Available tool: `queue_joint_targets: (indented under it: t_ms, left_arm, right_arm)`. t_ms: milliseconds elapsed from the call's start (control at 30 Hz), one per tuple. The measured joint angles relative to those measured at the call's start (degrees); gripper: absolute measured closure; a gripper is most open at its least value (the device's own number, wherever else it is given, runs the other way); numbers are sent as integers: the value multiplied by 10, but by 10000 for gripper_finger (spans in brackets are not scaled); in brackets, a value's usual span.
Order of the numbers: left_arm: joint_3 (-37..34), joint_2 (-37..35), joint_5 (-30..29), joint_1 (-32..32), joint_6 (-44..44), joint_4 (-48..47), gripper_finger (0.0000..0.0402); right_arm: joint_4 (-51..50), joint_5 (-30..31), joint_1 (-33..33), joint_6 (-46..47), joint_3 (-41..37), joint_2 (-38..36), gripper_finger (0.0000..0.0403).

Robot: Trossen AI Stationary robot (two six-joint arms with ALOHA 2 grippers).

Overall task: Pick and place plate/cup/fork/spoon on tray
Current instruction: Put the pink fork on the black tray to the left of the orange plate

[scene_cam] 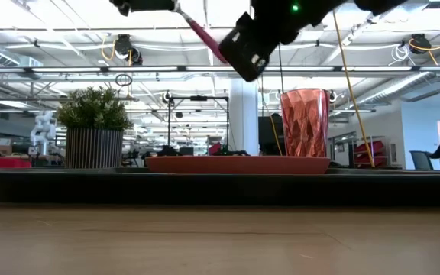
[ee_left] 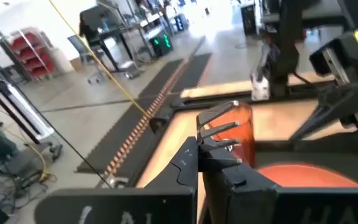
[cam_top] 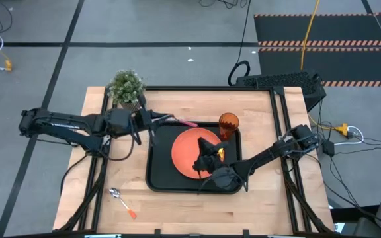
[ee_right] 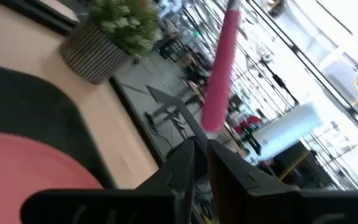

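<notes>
Pale butcher-block wood forms the table (cam_top: 197, 211), with grey workshop floor and striped mats around it. Above the far left corner of the tray (cam_top: 159, 180) the left gripper (cam_top: 152, 119) is clamped tight on the fork (cam_top: 185, 122). It pinches the silver metal end, and the pink-red handle sticks out from the fingertips toward the cup (cam_top: 228, 123). The low view shows the fork lifted well clear of the tableware and slanting downward away from that gripper. In the left wrist view, thin silver metal shows right at the closed fingers (ee_left: 211, 149), with the cup straight beyond them. The handle's free end hangs over the far edge of the tray, near the rim of the plate (cam_top: 185, 157) and short of the cup. The round orange plate lies flat in the middle of the black tray. The amber cup stands upright in the tray's far right corner, just beside the plate. The right gripper (cam_top: 208, 149) hovers above the plate's right side, pointing toward the fork handle. From above it appears apart from the handle's end, though the low view overlaps the two. Off the tray, the spoon (cam_top: 121, 201) lies on the bare wood near the front left corner, its bowl turned toward the left edge. A small potted plant (cam_top: 126, 86) sits at the table's far left corner, just outside the tray.
</notes>
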Motion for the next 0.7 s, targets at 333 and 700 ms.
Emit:
queue_joint_targets:
  t_ms: [333,700]
  left_arm:
    - [19,-70,114,7,-101,-234,396]
    - [17,-35,174,8,-167,-290,396]
  right_arm:
    - [12,23,18,-24,-5,0,367]
    - [17,35,31,-85,-5,-3,367]
